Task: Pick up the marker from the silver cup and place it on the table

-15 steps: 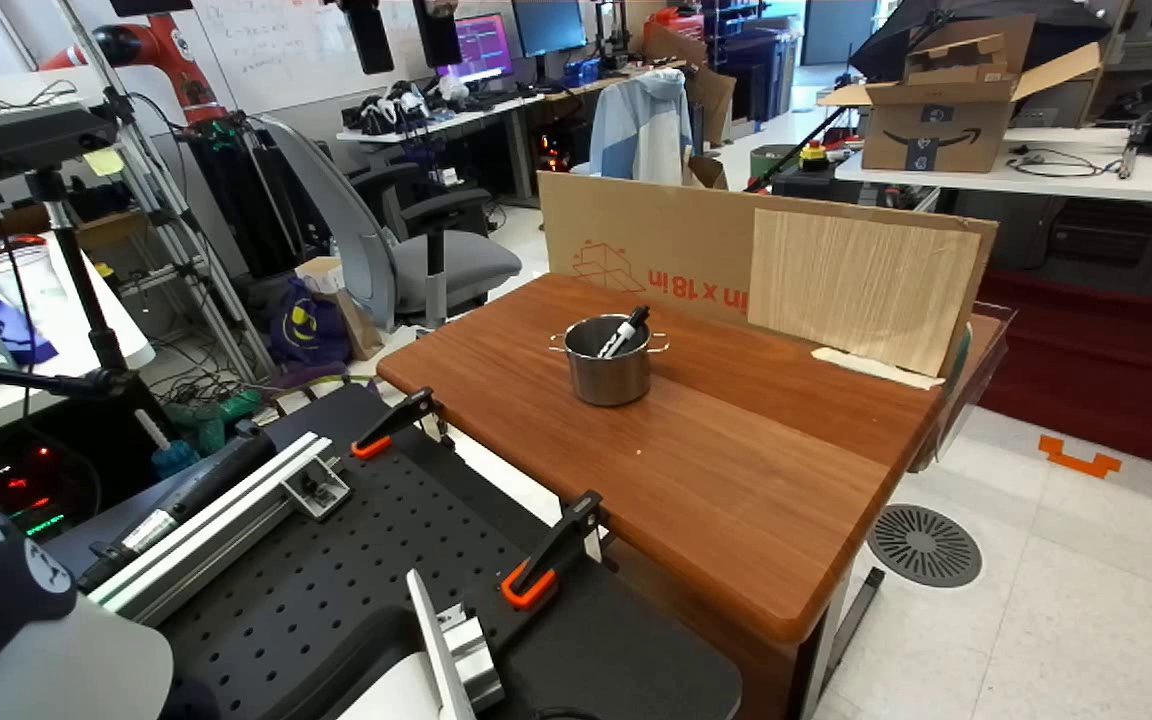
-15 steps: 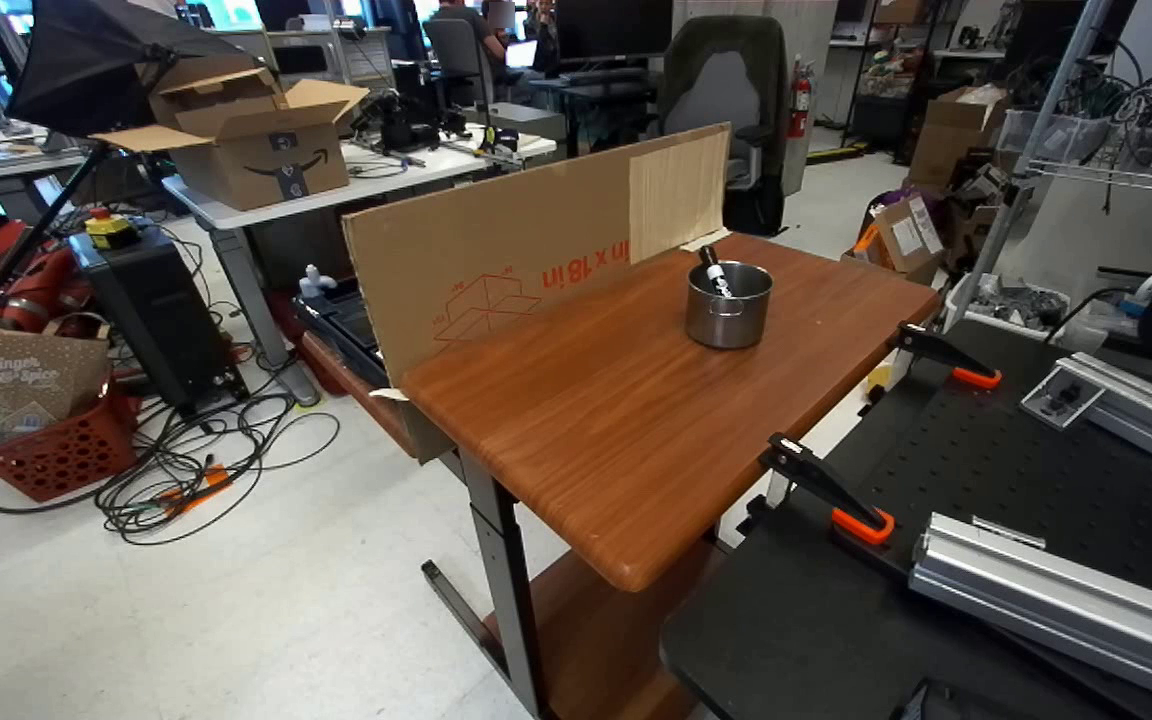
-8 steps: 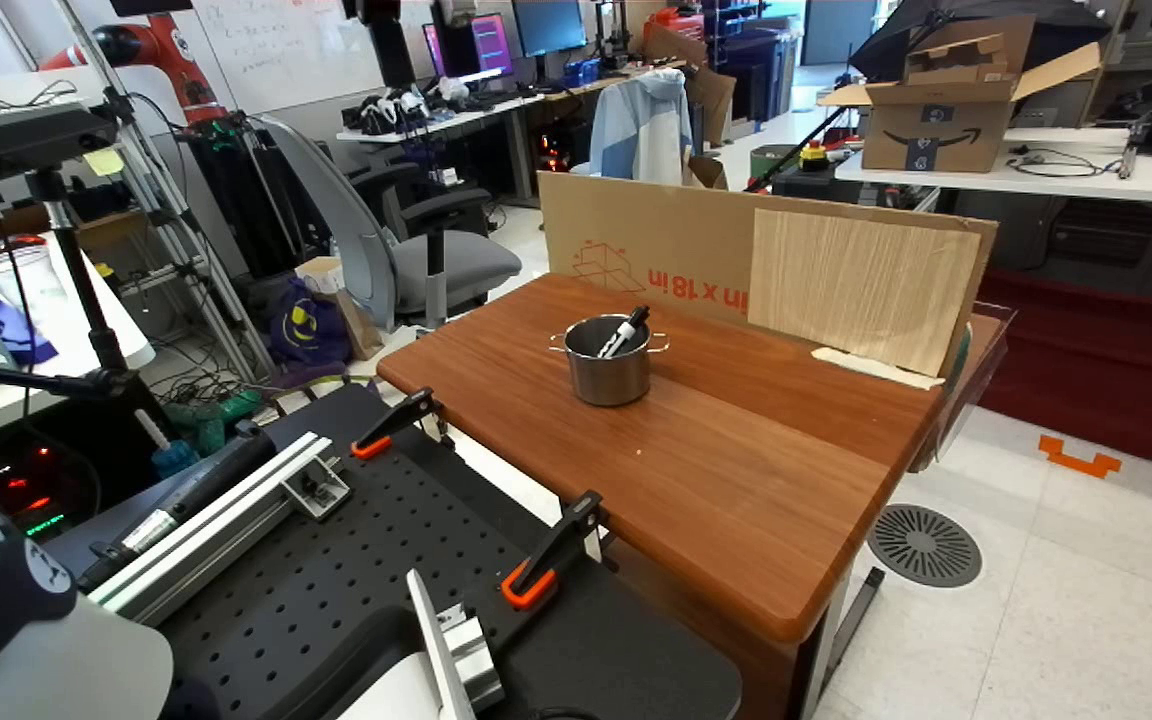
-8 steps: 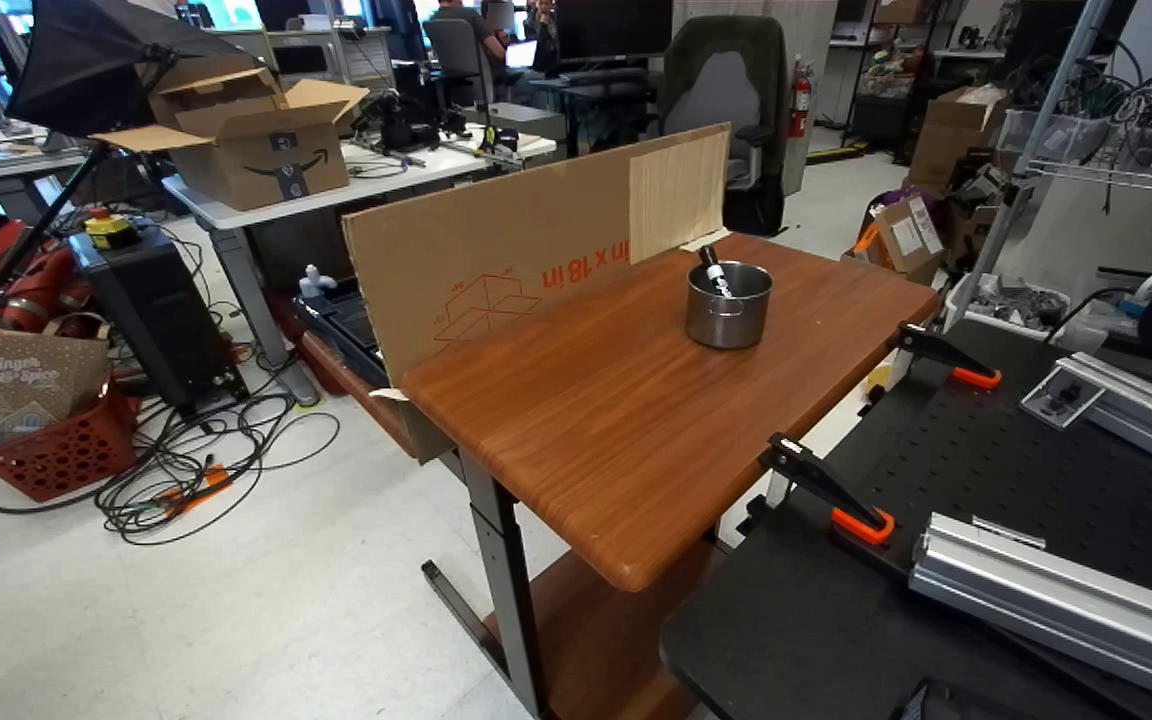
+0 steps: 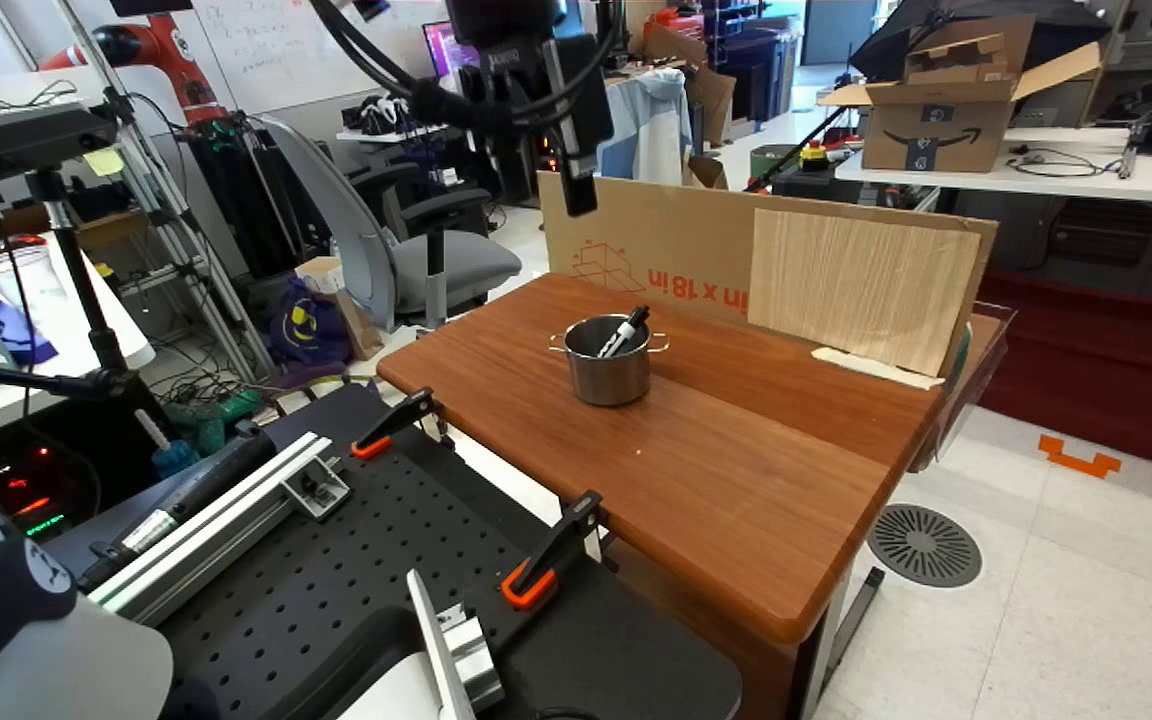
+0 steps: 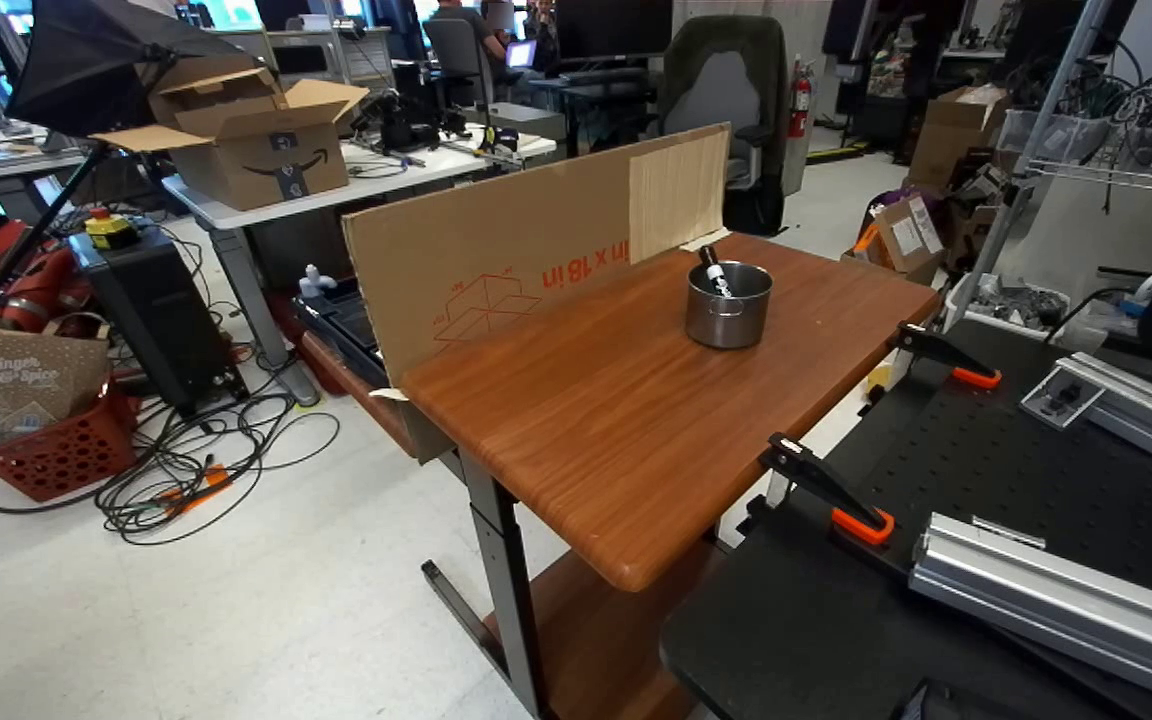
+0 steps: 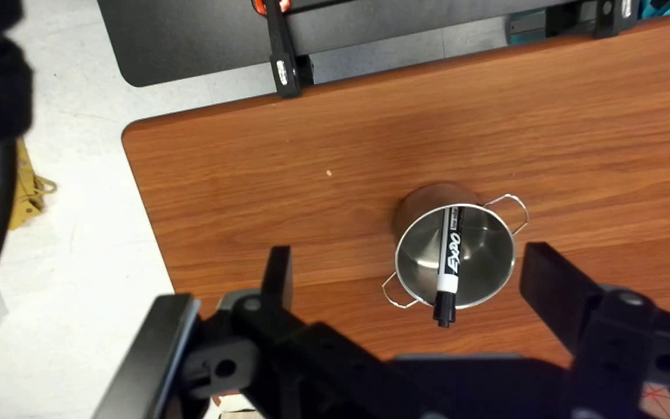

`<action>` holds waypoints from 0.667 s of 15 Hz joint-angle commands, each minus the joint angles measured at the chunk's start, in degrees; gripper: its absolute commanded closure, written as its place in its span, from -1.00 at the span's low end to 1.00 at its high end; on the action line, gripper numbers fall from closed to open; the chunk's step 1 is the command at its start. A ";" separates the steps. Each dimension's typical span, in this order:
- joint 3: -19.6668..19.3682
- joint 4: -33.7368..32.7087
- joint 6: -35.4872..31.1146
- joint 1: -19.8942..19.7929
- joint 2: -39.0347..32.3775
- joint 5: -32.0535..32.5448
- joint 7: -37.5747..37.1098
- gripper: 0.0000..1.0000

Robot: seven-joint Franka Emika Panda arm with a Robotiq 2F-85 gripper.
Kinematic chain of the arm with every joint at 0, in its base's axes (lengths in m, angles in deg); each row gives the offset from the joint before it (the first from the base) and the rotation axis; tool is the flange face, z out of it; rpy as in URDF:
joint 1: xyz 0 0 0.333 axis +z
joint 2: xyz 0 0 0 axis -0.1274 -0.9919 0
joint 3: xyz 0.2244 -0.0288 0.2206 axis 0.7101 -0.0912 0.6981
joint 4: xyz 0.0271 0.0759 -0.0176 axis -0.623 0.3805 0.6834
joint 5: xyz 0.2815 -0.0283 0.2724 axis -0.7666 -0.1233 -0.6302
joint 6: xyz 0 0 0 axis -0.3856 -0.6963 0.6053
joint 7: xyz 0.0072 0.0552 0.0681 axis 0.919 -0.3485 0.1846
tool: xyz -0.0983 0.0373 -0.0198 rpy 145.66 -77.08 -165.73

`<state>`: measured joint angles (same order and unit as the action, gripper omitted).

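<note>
In my wrist view, my gripper (image 7: pixel 409 259) shows along the bottom, its two fingers spread wide apart, and I have hold of nothing. Framed between those fingers and lower down, the silver cup (image 7: pixel 486 262) stands upright on the reddish-brown table (image 7: pixel 224 192), a wire handle on either side. The marker (image 7: pixel 450 256) leans inside it: the body with the white EXPO lettering lies within, and the black cap sticks out over the rim, on the side away from the black bench (image 7: pixel 184 41). A dark clamp (image 7: pixel 282 64) sits on the table's edge facing that bench. In an exterior view, I hang near the top, fingertips pointing down, higher than the cup and well apart from it; a cardboard panel (image 5: pixel 656 235) with red print stands along the table's far side, a pale wood-grain panel (image 5: pixel 856 290) against it, and a grey chair (image 5: pixel 456 265) stands near the table. In an exterior view where a red basket (image 6: pixel 66 450) rests on the floor (image 6: pixel 286 630), the marker likewise slants up out of the cup, its cap toward the cardboard panel; only dark, cropped parts of me show at the top edge, so how far my fingers stand apart I cannot tell there. Behind that panel, a large box (image 6: pixel 266 155) with its flaps spread sits on a white desk (image 6: pixel 436 168).
</note>
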<state>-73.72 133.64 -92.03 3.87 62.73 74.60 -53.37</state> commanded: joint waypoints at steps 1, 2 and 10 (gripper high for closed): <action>0.57 -2.30 -7.55 -0.36 -8.07 0.23 -2.56 -1.00; 0.44 -2.99 -9.57 -0.13 -10.76 -0.18 -2.79 -1.00; -0.31 -11.38 -17.80 1.64 -28.13 -4.21 -6.42 -1.00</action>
<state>-73.62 125.92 -108.51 4.67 39.40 72.67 -59.10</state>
